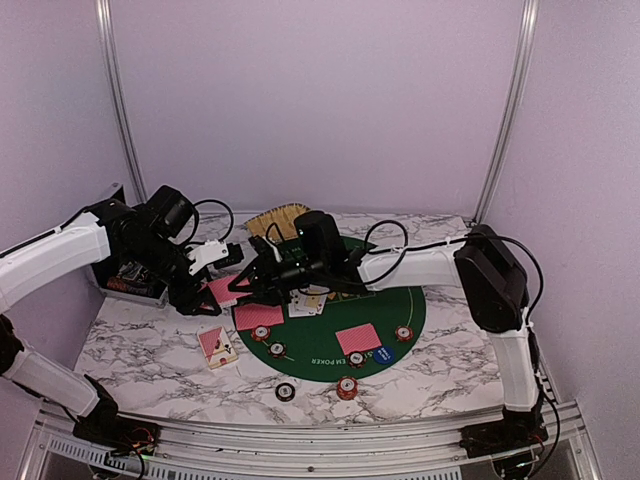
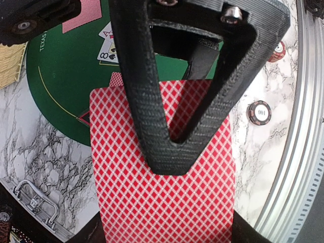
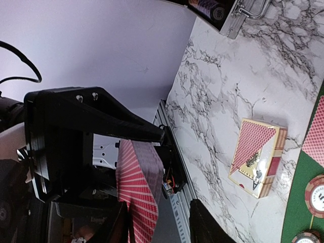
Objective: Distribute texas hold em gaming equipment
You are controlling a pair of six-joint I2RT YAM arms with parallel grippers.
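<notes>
Two claws meet: the closed left claw (image 2: 167, 154) pinches red lattice-backed playing cards (image 2: 162, 207). The half-open right claw (image 3: 159, 228) straddles their edge, grip unclear. Slide off one card only, pulling slowly.

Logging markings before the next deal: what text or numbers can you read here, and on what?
"EM POKER": near rim of the green mat.
"TEXAS": the same mat's edge, in the left wrist view.
"100": dark chip beside the mat.
"A" and "8": face-up cards on the mat.
Blue button: white print too small to read.
</notes>
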